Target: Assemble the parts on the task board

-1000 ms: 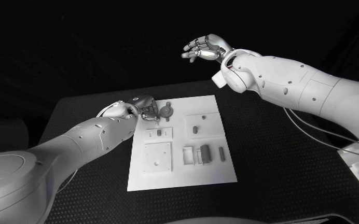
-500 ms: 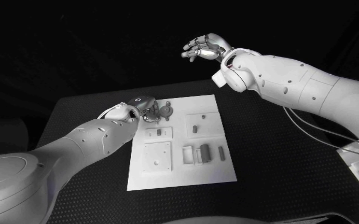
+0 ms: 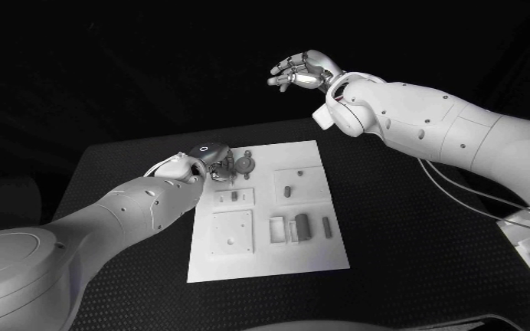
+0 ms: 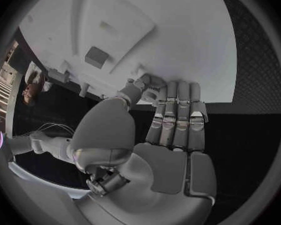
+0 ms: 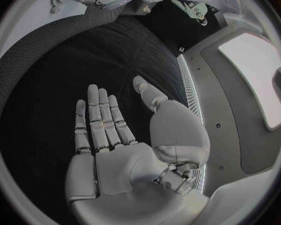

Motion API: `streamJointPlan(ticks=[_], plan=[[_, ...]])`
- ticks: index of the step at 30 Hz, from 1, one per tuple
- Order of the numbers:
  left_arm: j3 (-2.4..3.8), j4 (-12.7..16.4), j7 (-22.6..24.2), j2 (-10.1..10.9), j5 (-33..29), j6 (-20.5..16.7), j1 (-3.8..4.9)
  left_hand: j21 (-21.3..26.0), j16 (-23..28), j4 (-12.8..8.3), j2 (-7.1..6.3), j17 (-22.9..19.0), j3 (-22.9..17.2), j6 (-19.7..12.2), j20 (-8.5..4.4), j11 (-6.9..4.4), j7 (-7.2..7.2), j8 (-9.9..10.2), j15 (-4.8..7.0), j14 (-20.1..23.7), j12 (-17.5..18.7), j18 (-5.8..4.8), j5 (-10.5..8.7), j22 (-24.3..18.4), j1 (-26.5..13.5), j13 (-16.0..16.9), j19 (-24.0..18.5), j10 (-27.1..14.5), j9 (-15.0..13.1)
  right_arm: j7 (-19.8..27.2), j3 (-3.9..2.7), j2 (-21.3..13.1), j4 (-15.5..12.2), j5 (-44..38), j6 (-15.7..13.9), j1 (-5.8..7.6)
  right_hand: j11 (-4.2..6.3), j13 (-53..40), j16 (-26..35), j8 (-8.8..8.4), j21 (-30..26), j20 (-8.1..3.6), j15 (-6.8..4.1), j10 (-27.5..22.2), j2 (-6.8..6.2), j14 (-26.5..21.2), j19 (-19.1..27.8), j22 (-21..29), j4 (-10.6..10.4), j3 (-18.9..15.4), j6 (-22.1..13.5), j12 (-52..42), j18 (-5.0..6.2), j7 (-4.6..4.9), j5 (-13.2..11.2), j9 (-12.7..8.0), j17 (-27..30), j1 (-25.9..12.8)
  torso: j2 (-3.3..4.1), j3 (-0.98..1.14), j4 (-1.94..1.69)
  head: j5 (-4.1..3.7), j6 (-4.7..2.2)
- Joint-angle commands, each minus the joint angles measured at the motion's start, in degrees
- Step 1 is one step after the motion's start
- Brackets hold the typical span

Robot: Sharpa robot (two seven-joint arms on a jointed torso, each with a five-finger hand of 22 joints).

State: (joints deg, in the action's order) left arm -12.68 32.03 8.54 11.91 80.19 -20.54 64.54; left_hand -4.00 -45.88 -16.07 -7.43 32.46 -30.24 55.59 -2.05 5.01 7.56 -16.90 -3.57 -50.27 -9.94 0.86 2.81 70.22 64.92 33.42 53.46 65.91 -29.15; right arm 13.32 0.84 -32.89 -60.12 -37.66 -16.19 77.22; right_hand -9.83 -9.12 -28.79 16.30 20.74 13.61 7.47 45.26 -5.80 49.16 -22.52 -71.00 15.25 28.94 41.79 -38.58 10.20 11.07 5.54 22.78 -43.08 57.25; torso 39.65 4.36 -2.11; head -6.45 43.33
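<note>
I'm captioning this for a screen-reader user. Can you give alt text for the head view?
The left hand works at a round part on the far left corner of the white task board. The right hand hangs raised beyond the black table, fingers apart, holding nothing.

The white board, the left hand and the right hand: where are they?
task board [image 3: 282,258]: head view, bare near part of the plate.
left hand [image 3: 212,161]: head view, middle of the hand.
right hand [image 3: 304,69]: head view, its palm.

I see two smooth white arm shells dotted with small dark screw holes, thin cables trailing beneath my right arm [image 3: 442,128], and the left hand [image 4: 172,135] and right hand [image 5: 115,150] built of silver, segmented metal fingers.
</note>
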Motion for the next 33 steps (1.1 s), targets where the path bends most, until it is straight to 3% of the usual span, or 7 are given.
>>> streamJointPlan(ticks=[1, 6, 11, 20, 27, 29, 33], plan=[[-0.75, 0.1, -0.87, 0.21, 2.25, 6.74, -1.9, 0.0, -0.39, 0.04, 1.36, 0.07, -1.5, 0.91, -0.14, -0.33, -0.21, -0.32, 0.16, -0.57, 0.07, -0.43, 0.39, 0.17, 0.71, 0.51, 0.54, 0.66, 0.05, 0.39, -0.05, -0.08, -0.1, -0.11, 0.56, 0.01, 0.05, 0.07, 0.22, 0.27, -0.33, -0.01, -0.06, -0.18, 0.23, 0.43, -0.16, -0.1, -0.34, 0.13, -0.48, -0.18, -0.91, 2.34, -0.08, -0.07, 0.08, -0.22, 0.0, -0.04, -0.05, 0.06, -0.11], [-0.72, 0.24, -0.33, 0.85, 2.16, 5.39, -1.83, -0.11, -0.56, 0.09, 3.44, 0.06, -3.3, 1.94, -0.48, -0.66, -0.48, -0.49, 0.51, -1.36, 0.37, -0.51, 2.0, 0.53, 0.38, 1.32, 1.16, 1.55, 0.15, 0.38, -0.05, -0.28, -0.21, -0.08, 0.56, 0.01, 0.05, 0.08, 0.22, 0.28, -0.34, -0.01, -0.06, -0.18, 0.23, 0.43, -0.16, -0.11, -0.36, 0.12, -0.47, -0.19, -0.92, 2.34, -0.09, -0.08, 0.08, -0.26, 0.0, -0.05, -0.06, 0.12, -0.15], [-0.66, 0.5, 0.09, 1.64, -0.16, 3.15, -1.57, -0.15, -0.6, -0.1, 4.52, 0.04, -3.91, 2.33, -0.67, -0.81, -0.55, -0.59, 0.67, -1.78, 0.59, -0.52, 2.64, 0.76, 0.23, 1.68, 1.5, 1.97, 0.13, 0.37, -0.05, -0.47, -0.29, -0.08, 0.54, 0.01, 0.05, 0.09, 0.22, 0.28, -0.36, 0.0, -0.05, -0.18, 0.24, 0.43, -0.16, -0.12, -0.38, 0.11, -0.47, -0.19, -0.92, 2.34, -0.09, -0.08, 0.08, -0.28, -0.01, -0.09, -0.06, 0.22, -0.28], [-0.51, 1.19, 0.84, 3.09, -3.97, 1.1, 0.26, -0.26, -0.76, -0.25, 5.08, 0.07, -4.25, 2.9, -0.91, -1.07, -0.72, -0.88, 0.93, -2.48, 0.73, -0.48, 2.66, 1.05, 0.09, 2.08, 2.11, 2.64, -0.03, 0.35, -0.05, -0.71, -0.39, -0.06, 0.49, 0.01, 0.05, 0.11, 0.22, 0.29, -0.4, -0.01, -0.06, -0.18, 0.25, 0.44, -0.16, -0.16, -0.4, 0.1, -0.47, -0.2, -0.92, 2.34, -0.08, -0.09, 0.09, -0.29, -0.01, -0.08, -0.07, 0.54, -0.48], [-0.33, 2.12, 1.28, 3.82, -5.81, 0.11, 0.98, -0.23, -0.72, -0.21, 5.5, 0.03, -4.35, 2.95, -0.98, -1.11, -0.74, -0.91, 1.0, -2.66, 0.89, -0.5, 2.61, 1.14, -0.09, 2.21, 2.29, 2.79, -0.07, 0.38, -0.05, -0.79, -0.43, -0.05, 0.51, 0.01, 0.05, 0.12, 0.22, 0.3, -0.42, -0.01, -0.06, -0.18, 0.24, 0.44, -0.17, -0.18, -0.42, 0.1, -0.48, -0.21, -0.91, 2.34, -0.08, -0.1, 0.09, -0.31, -0.02, -0.09, -0.08, 0.78, -0.62], [-0.11, 2.39, 1.32, 3.99, -6.48, 0.03, 1.03, -0.22, -0.7, -0.25, 5.45, 0.02, -4.34, 2.92, -0.99, -1.11, -0.73, -0.9, 1.0, -2.67, 0.94, -0.5, 2.57, 1.14, -0.11, 2.22, 2.3, 2.78, -0.07, 0.36, -0.05, -0.8, -0.42, -0.05, 0.53, 0.0, 0.05, 0.13, 0.21, 0.3, -0.43, -0.01, -0.06, -0.18, 0.24, 0.44, -0.17, -0.19, -0.42, 0.1, -0.48, -0.22, -0.91, 2.33, -0.08, -0.11, 0.09, -0.3, -0.01, -0.09, -0.08, 0.81, -0.64], [1.62, 3.47, 1.31, 4.6, -10.1, 0.8, 1.04, -0.17, -0.65, -0.31, 5.22, -0.01, -4.32, 2.85, -1.01, -1.09, -0.71, -0.85, 1.01, -2.71, 1.06, -0.52, 2.48, 1.16, -0.2, 2.27, 2.33, 2.79, -0.07, 0.36, -0.05, -0.73, -0.34, -0.05, 0.51, 0.0, 0.05, 0.14, 0.21, 0.31, -0.44, -0.02, -0.06, -0.19, 0.24, 0.44, -0.17, -0.2, -0.41, 0.1, -0.48, -0.22, -0.91, 2.33, -0.08, -0.11, 0.1, -0.29, -0.04, -0.1, -0.05, 1.06, -0.78]])
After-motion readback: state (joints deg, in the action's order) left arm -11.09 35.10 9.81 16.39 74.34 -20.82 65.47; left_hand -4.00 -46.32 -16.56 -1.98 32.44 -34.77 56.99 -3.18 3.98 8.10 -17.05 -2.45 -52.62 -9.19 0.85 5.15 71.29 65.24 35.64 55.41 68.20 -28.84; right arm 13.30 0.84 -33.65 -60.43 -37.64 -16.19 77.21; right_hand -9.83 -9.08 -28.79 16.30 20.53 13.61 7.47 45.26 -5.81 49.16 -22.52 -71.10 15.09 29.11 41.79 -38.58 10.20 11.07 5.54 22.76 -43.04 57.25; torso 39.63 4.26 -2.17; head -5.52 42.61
